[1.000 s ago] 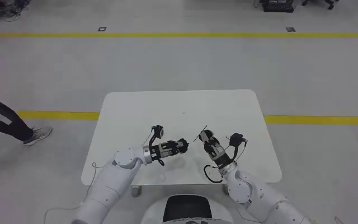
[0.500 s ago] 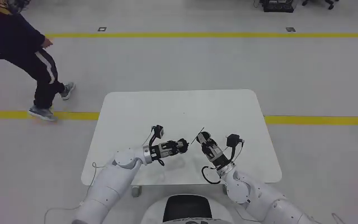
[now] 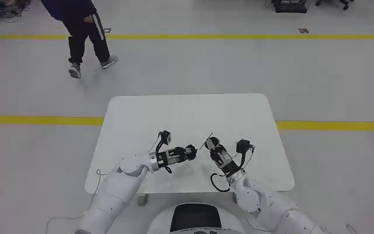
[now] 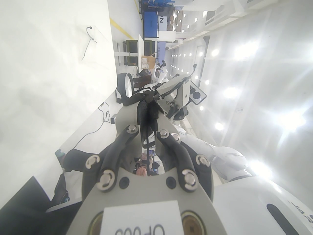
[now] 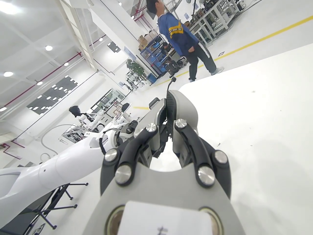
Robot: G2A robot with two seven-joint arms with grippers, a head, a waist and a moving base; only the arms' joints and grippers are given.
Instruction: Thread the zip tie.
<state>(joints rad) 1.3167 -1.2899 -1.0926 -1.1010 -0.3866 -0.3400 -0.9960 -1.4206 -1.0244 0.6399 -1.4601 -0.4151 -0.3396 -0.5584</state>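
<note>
Our left hand closed on the zip tie
We see the right hand just beyond our fingertips, and a spare tie lying on the white table

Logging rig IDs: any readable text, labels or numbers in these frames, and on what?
Left wrist label, behind the left gripper: upside down, cut by the picture's edge, not readable whole.
Right wrist label, behind the right gripper: cut off, unreadable.
Blue sign in the room: too blurred.
Zip tie, table: no print.
</note>
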